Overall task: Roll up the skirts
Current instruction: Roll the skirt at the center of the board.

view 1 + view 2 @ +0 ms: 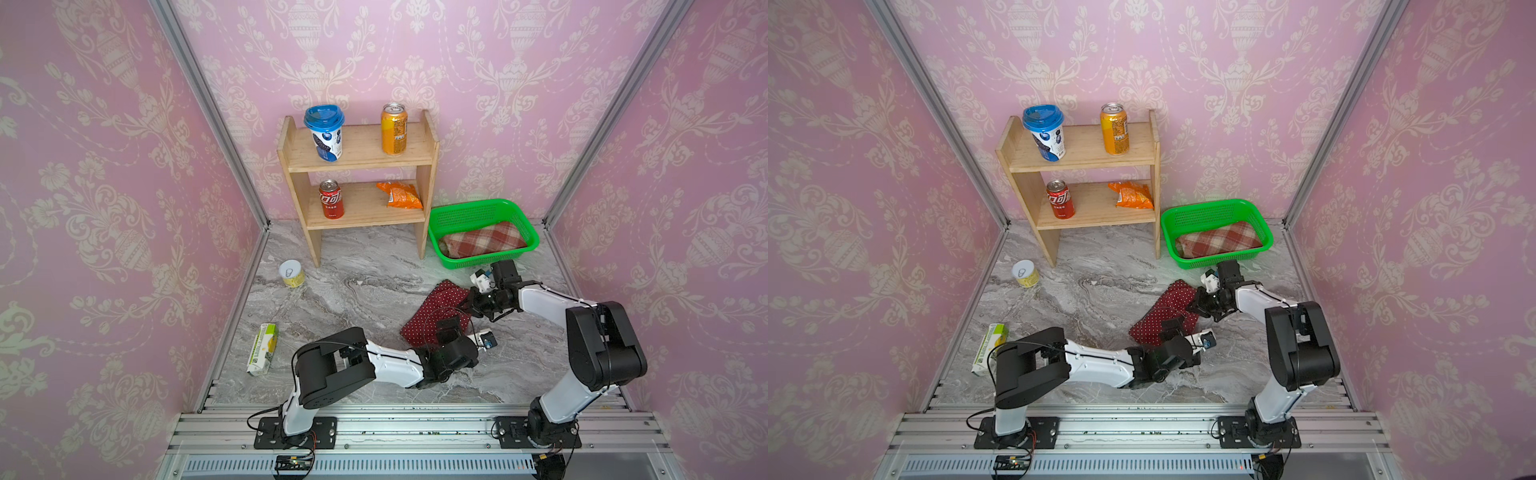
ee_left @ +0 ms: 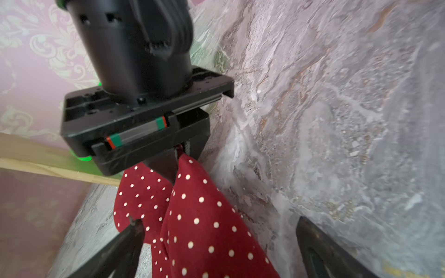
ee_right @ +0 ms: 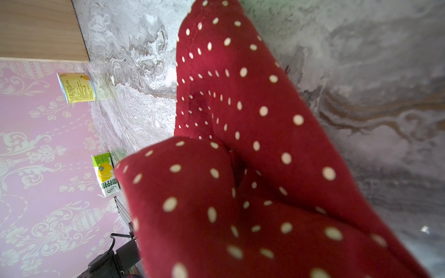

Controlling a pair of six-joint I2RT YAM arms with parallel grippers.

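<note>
One dotted skirt [image 1: 444,297], part-hidden (left arm [image 1: 399,365])

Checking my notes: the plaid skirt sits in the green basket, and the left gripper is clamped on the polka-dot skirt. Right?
Wrong arm: the right gripper is clamped on the polka-dot skirt, as the left wrist view shows; the left gripper is open. The plaid skirt does sit in the green basket.

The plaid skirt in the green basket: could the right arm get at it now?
Probably not yet: the right claw is shut on the polka-dot skirt. The plaid skirt lies in the open basket just beyond, nothing between; after letting go, likely yes.
</note>
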